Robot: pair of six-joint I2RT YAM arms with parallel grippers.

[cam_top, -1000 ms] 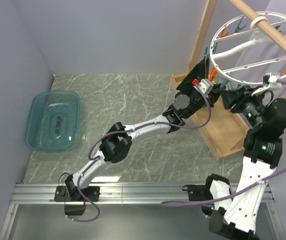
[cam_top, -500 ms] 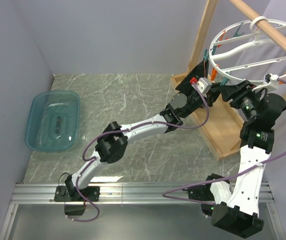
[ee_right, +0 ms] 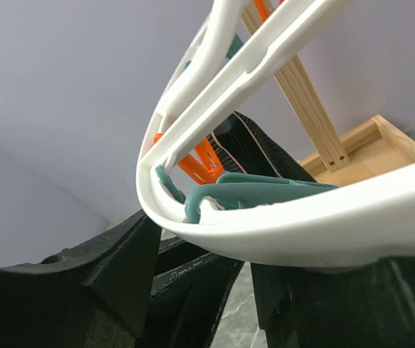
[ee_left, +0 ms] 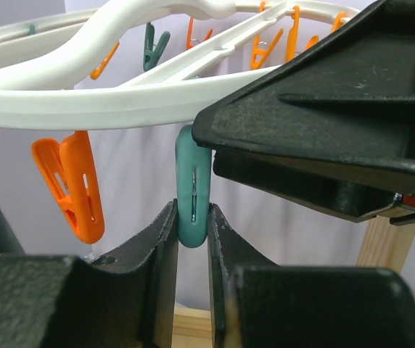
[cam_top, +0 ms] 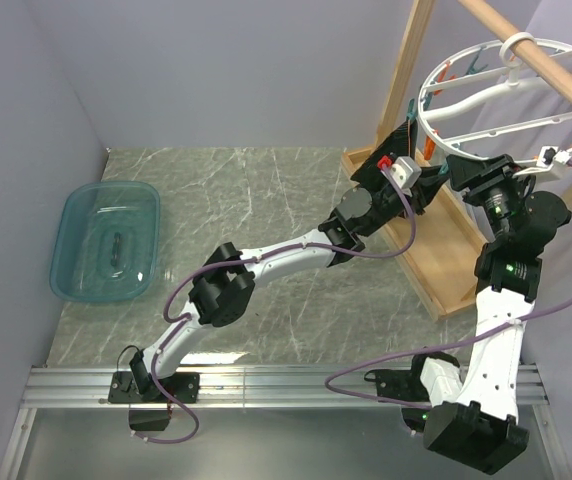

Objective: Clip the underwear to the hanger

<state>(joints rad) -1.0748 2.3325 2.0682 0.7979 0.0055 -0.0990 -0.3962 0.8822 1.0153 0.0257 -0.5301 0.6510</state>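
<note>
Under the hanger rim, we see the left gripper clamped on a teal clothespin, with an orange clothespin just beside it. The right gripper crowds the rim directly above; we cannot tell whether it grips. The underwear shows below the rim, near the wooden rack.

Marbled grey table carries a teal tub and wooden rack base.

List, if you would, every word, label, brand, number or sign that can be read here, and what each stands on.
None is legible in any view. The hanger, teal clothespin and blue tub show no print; the red and white part on the left wrist is too small to read.
</note>
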